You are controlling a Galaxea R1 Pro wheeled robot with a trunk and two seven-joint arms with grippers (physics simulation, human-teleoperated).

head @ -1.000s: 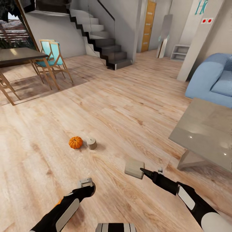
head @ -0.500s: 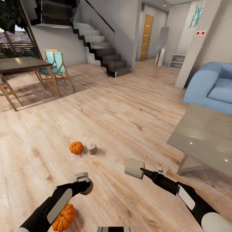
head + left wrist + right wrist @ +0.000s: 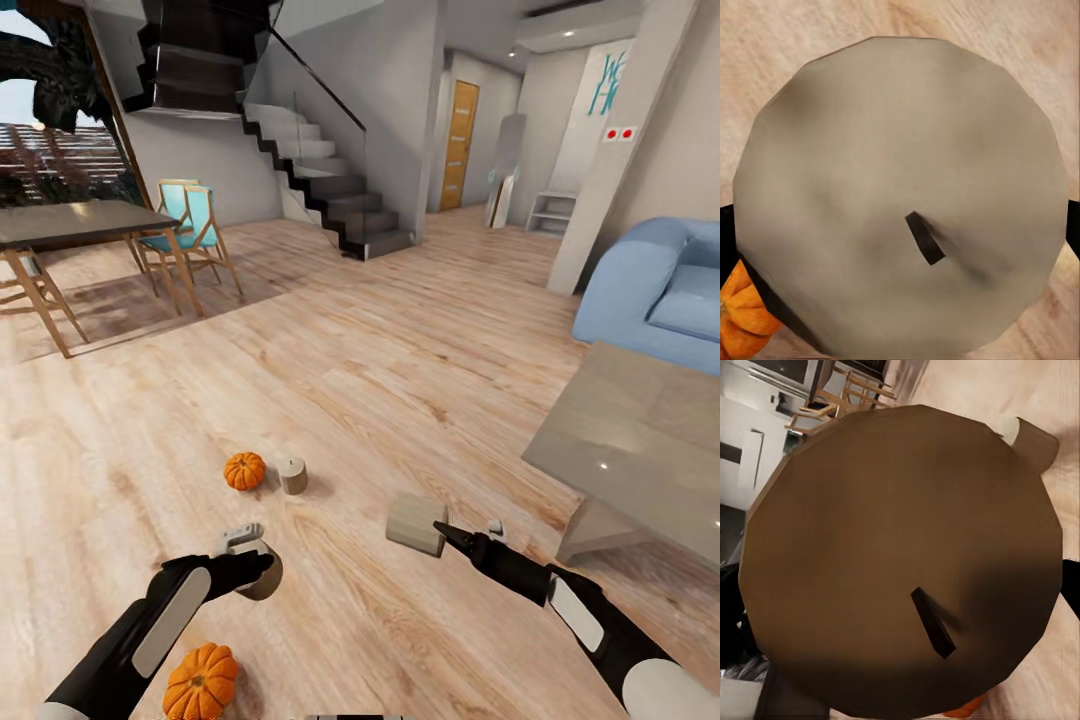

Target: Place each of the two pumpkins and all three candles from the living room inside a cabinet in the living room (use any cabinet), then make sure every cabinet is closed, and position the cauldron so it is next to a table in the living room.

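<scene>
1. Left gripper (image 3: 250, 562) is clamped on a candle (image 3: 900, 195); right gripper (image 3: 440, 530) grips another candle (image 3: 900, 555).
2. The third candle (image 3: 293, 475) stands upright ahead of the left fingers, nearer that arm, beside a pumpkin (image 3: 244, 470).
3. The second pumpkin (image 3: 200, 680) lies behind the left fingers.

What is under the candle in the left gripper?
Under the candle show wooden floor and, at one edge, a pumpkin. The candle covers whatever lies straight below it.
</scene>
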